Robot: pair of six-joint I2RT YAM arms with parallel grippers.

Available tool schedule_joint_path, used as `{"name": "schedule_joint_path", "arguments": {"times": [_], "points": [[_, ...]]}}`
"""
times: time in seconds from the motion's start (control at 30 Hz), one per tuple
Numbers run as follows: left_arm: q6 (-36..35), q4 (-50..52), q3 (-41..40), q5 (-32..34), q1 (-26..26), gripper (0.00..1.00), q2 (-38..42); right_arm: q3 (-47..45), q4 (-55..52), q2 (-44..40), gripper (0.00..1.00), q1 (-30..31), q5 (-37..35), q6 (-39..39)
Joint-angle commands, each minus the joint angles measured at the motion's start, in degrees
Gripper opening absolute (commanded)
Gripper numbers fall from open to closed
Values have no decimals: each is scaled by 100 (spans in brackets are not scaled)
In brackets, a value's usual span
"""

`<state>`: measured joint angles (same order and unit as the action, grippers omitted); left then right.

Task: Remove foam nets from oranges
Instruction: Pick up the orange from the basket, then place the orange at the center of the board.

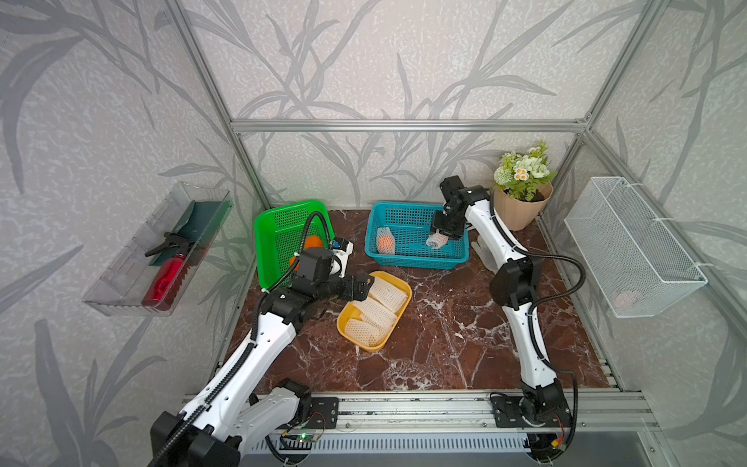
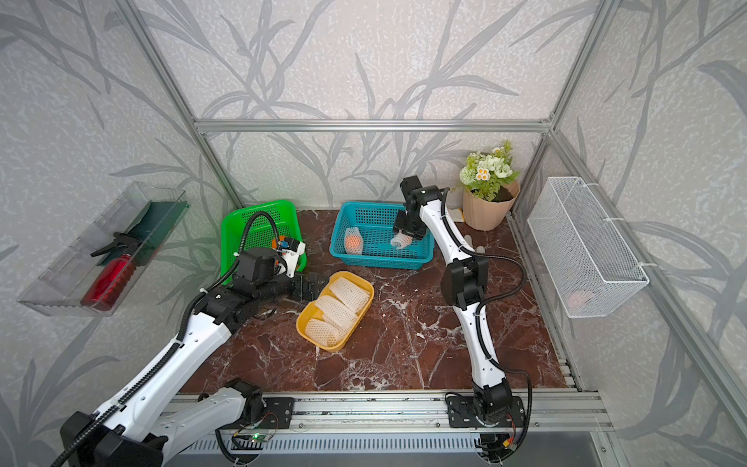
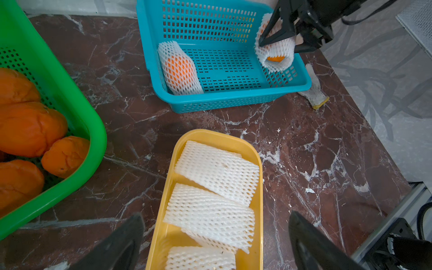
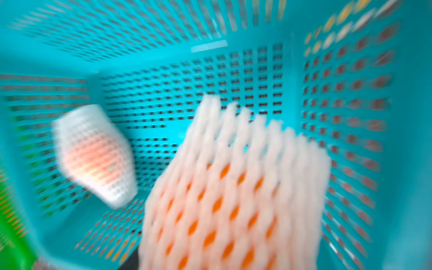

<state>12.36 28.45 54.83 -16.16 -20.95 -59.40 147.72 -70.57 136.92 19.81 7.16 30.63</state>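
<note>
A blue basket [image 1: 416, 263] [image 3: 224, 100] holds two oranges in foam nets. One netted orange [image 1: 385, 241] [image 3: 178, 69] [image 4: 93, 154] lies at its left end. My right gripper [image 1: 438, 236] [image 3: 280, 44] is shut on the other netted orange [image 1: 436, 242] [image 3: 275, 53] [image 4: 233, 187] at the right end; bare orange peeks from the sleeve's open end. Several flat foam nets [image 1: 380, 311] [image 3: 217, 168] lie in a yellow tray [image 1: 341, 323] [image 3: 168, 187]. My left gripper [image 1: 366, 285] [image 3: 215, 216] hangs open over that tray's left end. Several bare oranges [image 3: 28, 128] [image 1: 312, 242] sit in the green basket [image 1: 262, 226] [image 3: 70, 93].
A white knit glove [image 3: 313, 93] lies on the marble table right of the blue basket. A flower pot [image 1: 521, 206] stands at the back right. A white wire basket [image 1: 634, 246] hangs on the right wall, a clear tray with a red spray bottle [image 1: 165, 279] on the left wall.
</note>
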Motion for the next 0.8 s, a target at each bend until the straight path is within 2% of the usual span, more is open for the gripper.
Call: {"name": "schedule_joint_path", "arguments": {"times": [0.0,0.1,0.3,0.4,0.6,0.77], "points": [[-109,-213,423,-92,-23,95,-157,-335,-257,-898,58,45,-298,-583],[-119,-396,634,-329,-39,95,-336,-1554,16,-1951,58,67,-406,-750],[-162,-894,749,-856,-316,95,-648,-5242,1445,-4651,57,58,-175,-772],[-223,-1102,714,-1042,-593,95,-785,-6685,1914,-5637,56,49,-40,-612],[-131,-1306,661,-1213,-1212,96,-1106,-8766,2704,-6632,52,226,235,158],[-72,-1319,603,-1034,-1807,95,-1343,-9803,3399,-6593,53,704,142,1100]]}}
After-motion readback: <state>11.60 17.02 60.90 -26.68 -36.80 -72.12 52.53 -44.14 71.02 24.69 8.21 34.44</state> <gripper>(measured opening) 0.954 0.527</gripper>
